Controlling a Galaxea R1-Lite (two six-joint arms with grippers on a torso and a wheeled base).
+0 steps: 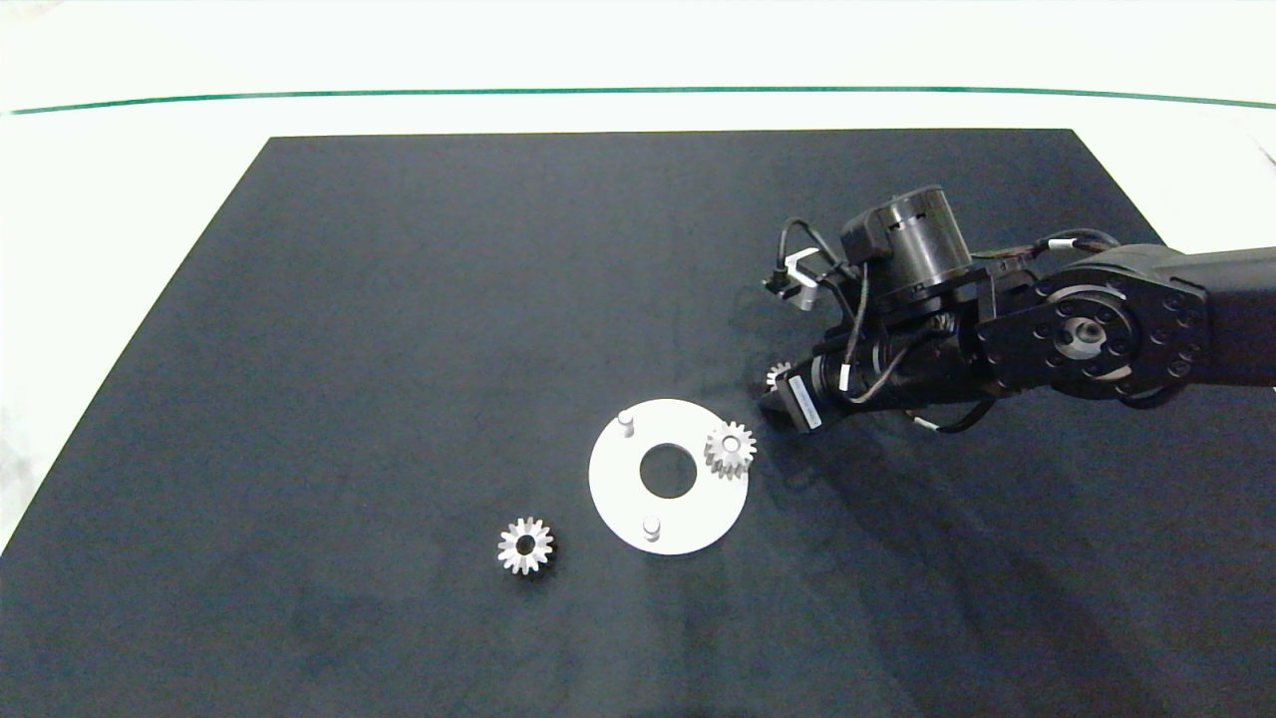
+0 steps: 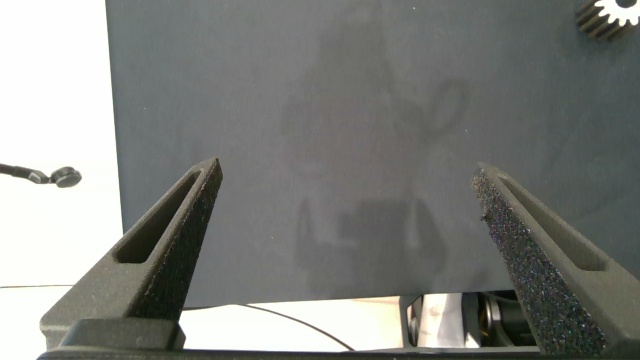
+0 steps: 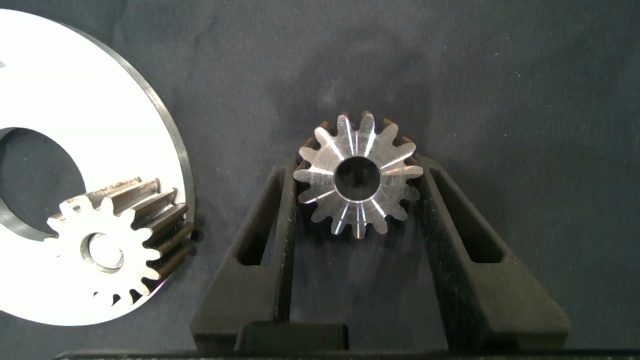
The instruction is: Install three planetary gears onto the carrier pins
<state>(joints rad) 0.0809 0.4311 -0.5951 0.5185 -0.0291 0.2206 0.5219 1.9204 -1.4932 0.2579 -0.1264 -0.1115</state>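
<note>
The white carrier disc lies mid-mat with two bare carrier pins. One planetary gear sits on the disc's right side, also visible in the right wrist view as a seated gear on the disc. Just right of the disc, my right gripper is shut on a second gear, with both fingers against its teeth, low over the mat. A third gear lies loose left of the disc. My left gripper is open and holds nothing.
A black mat covers the white table; a green line runs along the far side. The left arm is outside the head view, hovering over the mat's edge. A small cable end lies on the table.
</note>
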